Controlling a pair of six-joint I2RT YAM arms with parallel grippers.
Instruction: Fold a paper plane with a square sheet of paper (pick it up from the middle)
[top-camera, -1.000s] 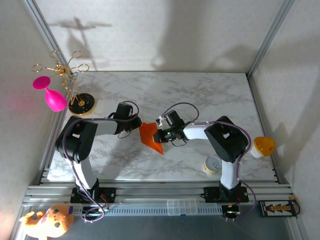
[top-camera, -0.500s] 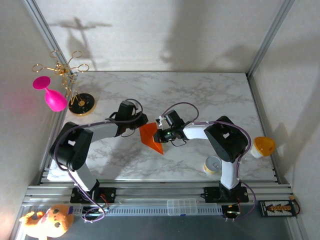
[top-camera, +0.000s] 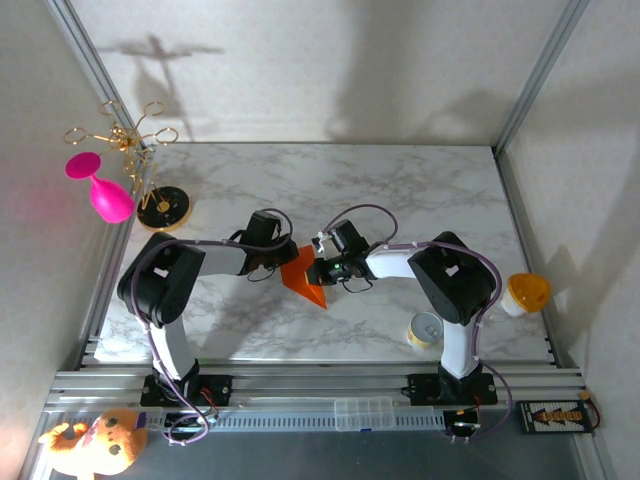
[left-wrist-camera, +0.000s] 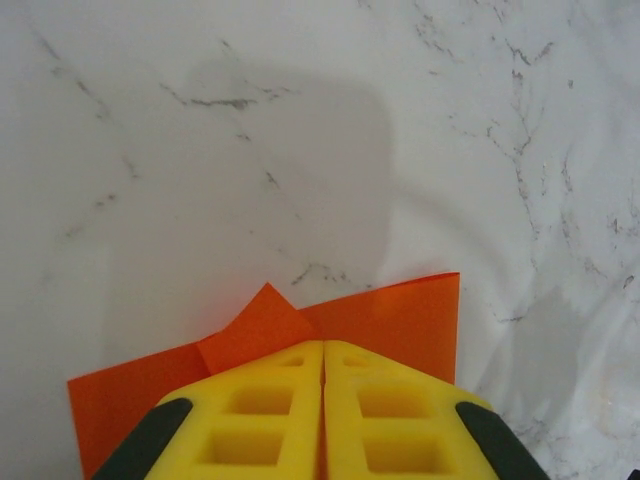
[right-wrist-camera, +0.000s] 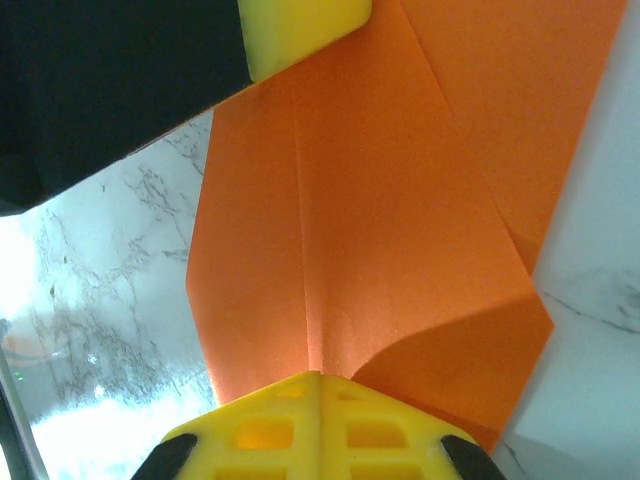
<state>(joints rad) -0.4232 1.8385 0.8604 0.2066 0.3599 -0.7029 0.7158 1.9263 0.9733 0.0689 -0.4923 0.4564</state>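
Note:
The orange sheet of paper (top-camera: 303, 276) lies mid-table, folded into a pointed shape with a centre crease. My left gripper (top-camera: 285, 258) is shut, and its yellow tips rest on the sheet's left edge. In the left wrist view the left gripper (left-wrist-camera: 323, 343) sits over the sheet (left-wrist-camera: 405, 320) beside a small raised flap. My right gripper (top-camera: 318, 268) is shut at the sheet's right side. In the right wrist view the sheet's (right-wrist-camera: 380, 200) crease runs straight into the right gripper (right-wrist-camera: 320, 374), and the paper bulges beside it. A left fingertip (right-wrist-camera: 300, 30) shows at the top.
A small yellow can (top-camera: 425, 330) stands near the right arm's base. An orange-yellow cup (top-camera: 527, 291) sits at the table's right edge. A pink goblet (top-camera: 100, 190) and a gold rack (top-camera: 140, 150) stand at the far left.
My left gripper has moved right, from beside the sheet onto its left edge. The right gripper and the sheet have stayed put.

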